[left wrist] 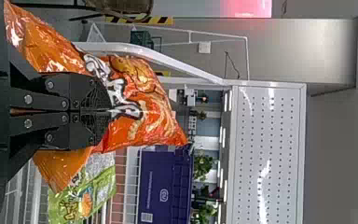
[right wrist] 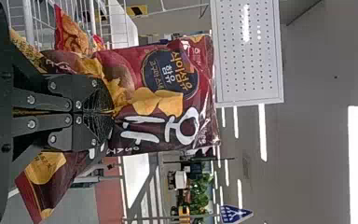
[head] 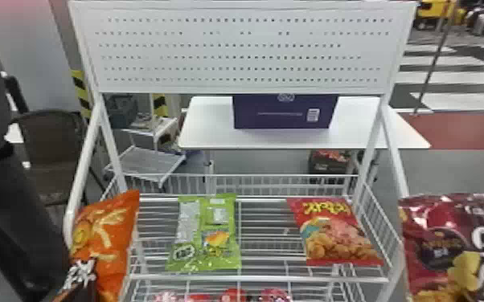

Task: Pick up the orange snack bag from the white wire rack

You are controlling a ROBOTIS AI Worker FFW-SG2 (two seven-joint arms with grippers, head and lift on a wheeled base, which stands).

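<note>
Left gripper [left wrist: 109, 111]: fingers pinching orange snack bag [head: 108, 237], bag at left side of white wire rack [head: 261, 278]. Right gripper [right wrist: 112, 113]: fingers clamped on maroon chip bag [head: 434, 253], at rack's right side. On wire shelf between: green snack bag [head: 189, 233], left of red snack bag [head: 333, 241]. Beyond rack: dark purple box [head: 277, 114] on white table [head: 209, 124].

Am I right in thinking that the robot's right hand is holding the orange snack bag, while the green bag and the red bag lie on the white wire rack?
Not quite: the left wrist view shows the left hand holding the orange snack bag. The green bag and the red bag do lie on the white wire rack.
</note>
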